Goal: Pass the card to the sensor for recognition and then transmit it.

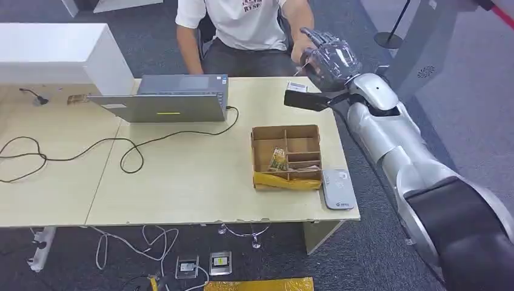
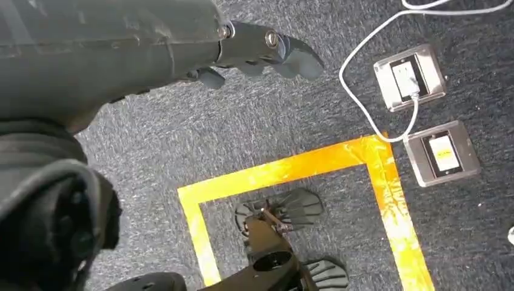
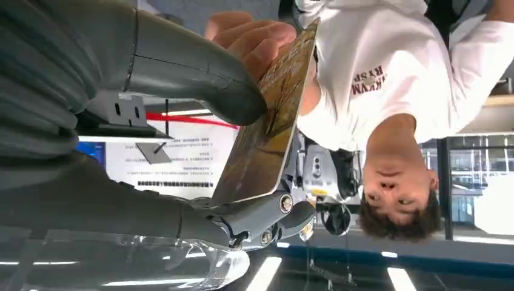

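Observation:
My right hand (image 1: 330,57) is raised beyond the table's far right edge, in front of a seated person (image 1: 242,24). In the right wrist view its thumb (image 3: 188,73) and fingers (image 3: 267,218) pinch a gold-brown card (image 3: 267,139). The person's hand (image 3: 251,33) grips the card's far end. The grey-white card sensor (image 1: 338,188) lies flat near the table's front right corner, well below my right hand. My left hand (image 2: 254,51) hangs over the carpet, fingers loosely apart and holding nothing.
A partitioned cardboard box (image 1: 286,154) holding a packet stands just left of the sensor. A grey laptop (image 1: 166,100) and black cables (image 1: 121,148) lie on the wooden table (image 1: 182,182). A white cabinet (image 1: 54,51) stands at the back left. Floor sockets (image 2: 409,76) and yellow tape (image 2: 285,170) lie below.

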Controlling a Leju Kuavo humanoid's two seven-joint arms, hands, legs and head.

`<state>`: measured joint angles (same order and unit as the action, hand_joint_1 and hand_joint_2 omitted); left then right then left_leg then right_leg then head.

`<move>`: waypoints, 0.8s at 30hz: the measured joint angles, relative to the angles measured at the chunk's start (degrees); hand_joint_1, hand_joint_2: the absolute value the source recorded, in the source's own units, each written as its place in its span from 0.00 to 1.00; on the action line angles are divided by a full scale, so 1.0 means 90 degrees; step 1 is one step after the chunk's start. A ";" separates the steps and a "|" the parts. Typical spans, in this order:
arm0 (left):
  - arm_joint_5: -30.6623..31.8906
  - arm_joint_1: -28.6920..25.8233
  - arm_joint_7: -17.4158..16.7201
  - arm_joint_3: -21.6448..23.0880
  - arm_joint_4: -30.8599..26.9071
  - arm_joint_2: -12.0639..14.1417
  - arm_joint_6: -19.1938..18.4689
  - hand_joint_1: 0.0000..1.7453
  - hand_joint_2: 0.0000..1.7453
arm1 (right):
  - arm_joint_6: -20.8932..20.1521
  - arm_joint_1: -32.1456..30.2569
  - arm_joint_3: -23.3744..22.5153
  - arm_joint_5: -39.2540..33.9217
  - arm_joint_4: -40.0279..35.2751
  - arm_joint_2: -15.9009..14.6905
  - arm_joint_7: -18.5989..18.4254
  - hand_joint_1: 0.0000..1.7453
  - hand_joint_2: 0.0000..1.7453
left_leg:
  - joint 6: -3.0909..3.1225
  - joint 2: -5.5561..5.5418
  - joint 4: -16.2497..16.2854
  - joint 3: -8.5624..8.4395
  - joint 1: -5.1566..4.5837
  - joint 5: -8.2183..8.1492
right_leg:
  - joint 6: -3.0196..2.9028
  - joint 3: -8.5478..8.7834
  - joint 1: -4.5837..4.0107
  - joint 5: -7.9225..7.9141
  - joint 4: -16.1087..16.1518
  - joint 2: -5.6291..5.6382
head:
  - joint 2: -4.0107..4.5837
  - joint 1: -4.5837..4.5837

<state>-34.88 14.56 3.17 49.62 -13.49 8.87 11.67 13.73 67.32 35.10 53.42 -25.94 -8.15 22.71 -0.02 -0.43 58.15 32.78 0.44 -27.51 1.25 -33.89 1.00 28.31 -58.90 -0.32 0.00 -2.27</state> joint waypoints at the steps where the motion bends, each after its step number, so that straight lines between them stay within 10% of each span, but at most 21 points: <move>1: 0.0000 0.0000 -0.0010 0.0000 0.0000 0.0000 0.0000 0.00 0.00 | 0.0005 -0.0020 0.0002 -0.0002 0.0032 0.0000 -0.0010 1.00 1.00 | 0.0000 0.0000 0.0000 0.0000 0.0000 0.0000 | 0.0000 0.0000 0.0000 0.0000 0.0000 0.0001 | 0.0000 0.0000; 6: 0.0007 -0.0001 -0.0058 0.0002 0.0000 0.0005 -0.0002 0.00 0.00 | 0.0036 -0.0120 0.0002 0.0027 0.0138 0.0000 -0.0102 1.00 1.00 | 0.0000 0.0001 0.0000 -0.0001 0.0000 0.0000 | 0.0000 -0.0002 0.0000 0.0000 0.0000 0.0003 | 0.0000 0.0002; 7: 0.0007 -0.0001 -0.0061 0.0002 0.0000 0.0007 -0.0005 0.00 0.00 | 0.0039 -0.0130 0.0002 0.0032 0.0153 -0.0002 -0.0102 0.86 1.00 | 0.0000 0.0001 0.0000 0.0000 0.0000 0.0000 | 0.0000 -0.0002 0.0000 0.0000 0.0000 0.0002 | 0.0000 0.0000; 8: 0.0007 -0.0001 -0.0061 0.0002 0.0000 0.0007 -0.0005 0.00 0.00 | 0.0036 -0.0140 0.0002 0.0032 0.0168 -0.0002 -0.0102 0.00 1.00 | 0.0000 0.0001 0.0000 -0.0001 0.0000 0.0000 | 0.0000 -0.0002 0.0000 0.0000 0.0000 0.0002 | 0.0000 0.0002; 21: 0.0015 -0.0004 -0.0061 0.0002 0.0000 0.0007 0.0012 0.00 0.00 | 0.0333 -0.0152 -0.0007 -0.0032 0.0320 -0.0100 -0.0097 0.00 1.00 | 0.0000 0.0005 0.0000 -0.0001 0.0000 0.0000 | 0.0000 -0.0004 0.0000 0.0000 0.0000 0.0003 | 0.0000 0.0002; 22: 0.0015 -0.0010 -0.0061 0.0002 0.0000 0.0007 0.0017 0.00 0.00 | 0.0333 -0.0152 -0.0015 -0.0080 0.0320 -0.0117 -0.0080 0.00 0.00 | 0.0000 0.0005 0.0000 -0.0001 0.0000 0.0000 | 0.0000 -0.0003 0.0000 0.0000 0.0000 0.0004 | 0.0000 0.0000; 24: 0.0015 -0.0014 -0.0061 0.0002 0.0002 0.0007 0.0019 0.00 0.00 | 0.0333 -0.0152 -0.0034 -0.0121 0.0320 -0.0148 -0.0056 0.00 0.00 | 0.0000 0.0005 0.0000 -0.0001 -0.0001 0.0000 | 0.0000 -0.0004 0.0001 0.0000 0.0000 0.0007 | 0.0000 0.0002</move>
<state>-34.75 14.44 2.62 49.64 -13.47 8.94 11.85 16.72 65.95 34.80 52.33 -23.06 -9.48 22.21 -0.02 -0.38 58.15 32.77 0.42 -27.51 1.25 -33.92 1.01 28.30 -58.90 -0.26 0.00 -2.25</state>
